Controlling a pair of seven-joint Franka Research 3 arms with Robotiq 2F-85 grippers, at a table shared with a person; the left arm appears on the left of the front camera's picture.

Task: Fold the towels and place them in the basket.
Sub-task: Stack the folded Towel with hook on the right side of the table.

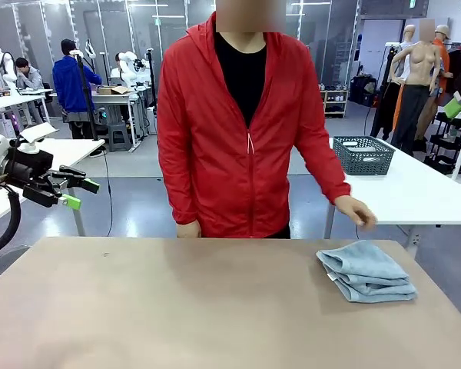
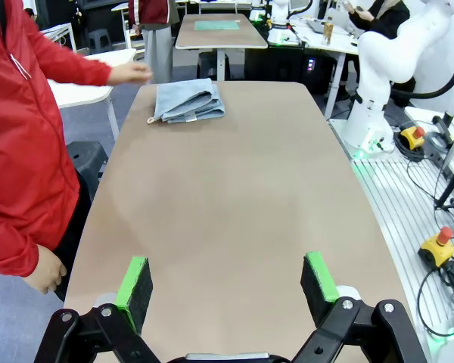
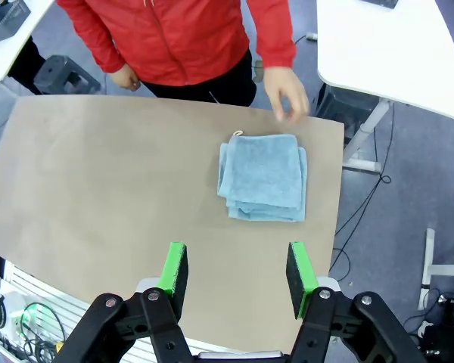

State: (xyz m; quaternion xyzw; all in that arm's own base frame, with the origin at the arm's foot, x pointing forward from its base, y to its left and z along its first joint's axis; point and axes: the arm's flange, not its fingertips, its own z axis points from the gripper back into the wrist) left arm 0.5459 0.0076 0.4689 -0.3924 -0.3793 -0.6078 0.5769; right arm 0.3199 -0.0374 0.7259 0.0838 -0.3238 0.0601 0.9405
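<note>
Where the smooth tan table [image 1: 177, 307] ends, folded terry towels [image 1: 366, 270], both grippers' jaws apart, empty.

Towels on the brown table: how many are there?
1 pile of folded towels lies near the table's far right corner, by the person's hand. Its stacked layers suggest perhaps two towels, but the folds hide an exact count.

A folded towel [image 1: 366, 270] lies on the table [image 1: 177, 307]; the person's hand [image 1: 356, 211] hovers beyond it.
</note>
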